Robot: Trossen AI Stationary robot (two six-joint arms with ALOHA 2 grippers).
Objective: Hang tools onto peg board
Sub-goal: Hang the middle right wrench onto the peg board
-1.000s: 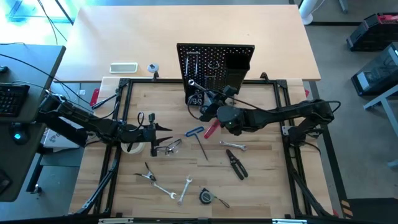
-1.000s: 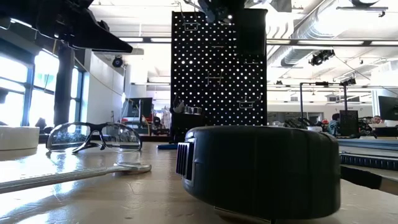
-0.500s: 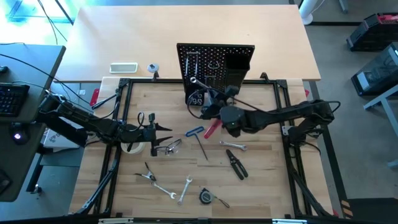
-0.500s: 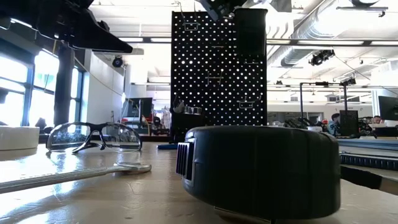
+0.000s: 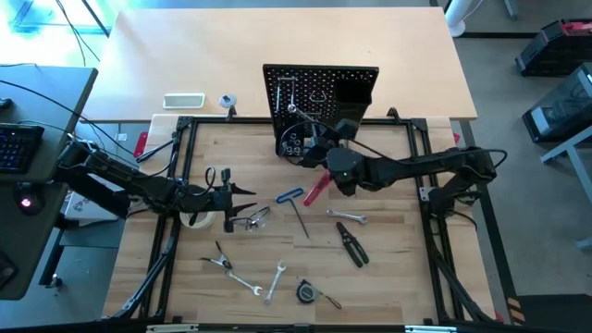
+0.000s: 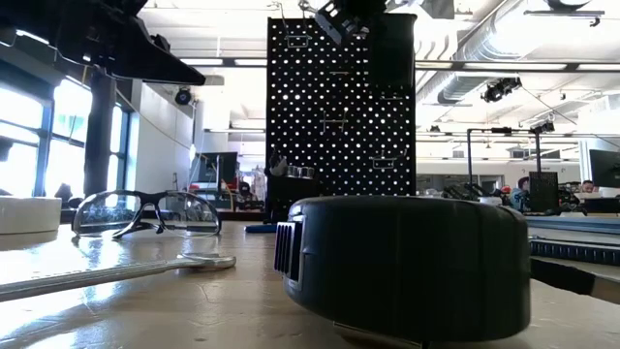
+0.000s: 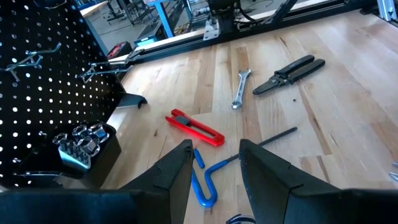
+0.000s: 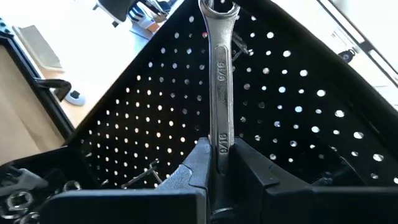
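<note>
- The right gripper (image 8: 219, 163) is clamped on the shank of a silver wrench (image 8: 220, 93), held up against the face of the peg board (image 5: 320, 97) — the tool's ring end sits at the holes near the panel's upper part, though whether it has caught a hook cannot be told.
- In the high view the right gripper (image 5: 316, 148) sits just in front of the board, above the black bin (image 5: 292, 143) at the board's foot.
- The bin (image 7: 81, 149) holds a cluster of silver sockets (image 7: 79, 138); their exact count is hard to make out.
- A second dark box (image 5: 351, 92) sits on the board's right side; its contents are hidden.
- The left gripper (image 7: 214, 171) hovers well above the table (image 5: 388, 277), fingers partly apart and holding nothing, over on the table's left.
- Just ahead of it lie a blue-handled hex key (image 7: 208, 180) and a red-handled tool (image 7: 198, 127); farther off, a small wrench (image 7: 239, 87) and black-handled pliers (image 7: 289, 73).
- Clear glasses (image 5: 250, 219) lie near the left gripper, beside a pale tape roll (image 5: 196, 220) that the arm partly covers.
- A tape measure (image 6: 407, 267) fills the low view — it blocks most of the table behind.
- A white tray (image 5: 183, 100) rests off the work surface, left of the board; what it holds, if anything, cannot be made out.
</note>
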